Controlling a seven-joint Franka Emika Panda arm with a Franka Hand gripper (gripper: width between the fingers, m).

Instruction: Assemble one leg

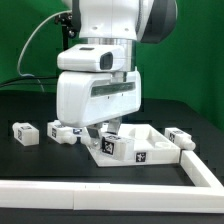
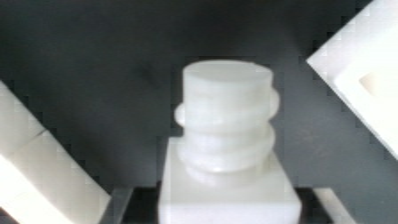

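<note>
Chunky white leg (image 2: 222,120) right up close, pinched at its square base by the hand (image 1: 108,132), at the tray's (image 1: 165,153) near corner. Looks light, stiff, slick; best held on flat sides, not threads.

**Four legs around a tray piece on the table**

The square tray piece (image 1: 165,155) lies on the table (image 1: 40,165), toward the exterior view's right. At its near corner on the exterior view's left, the leg (image 1: 108,147) sits clamped between the fingers of the gripper (image 1: 107,133), which hangs directly above it (whether leg and tray touch cannot be told). Further to the exterior view's left lie a second leg (image 1: 65,131), near the tray, and beyond it an outer leg (image 1: 25,133), the two apart. A fourth leg (image 1: 181,138) lies just beside the tray on the exterior view's right. A long rail (image 1: 100,185) runs across the table in front of them all.
</note>
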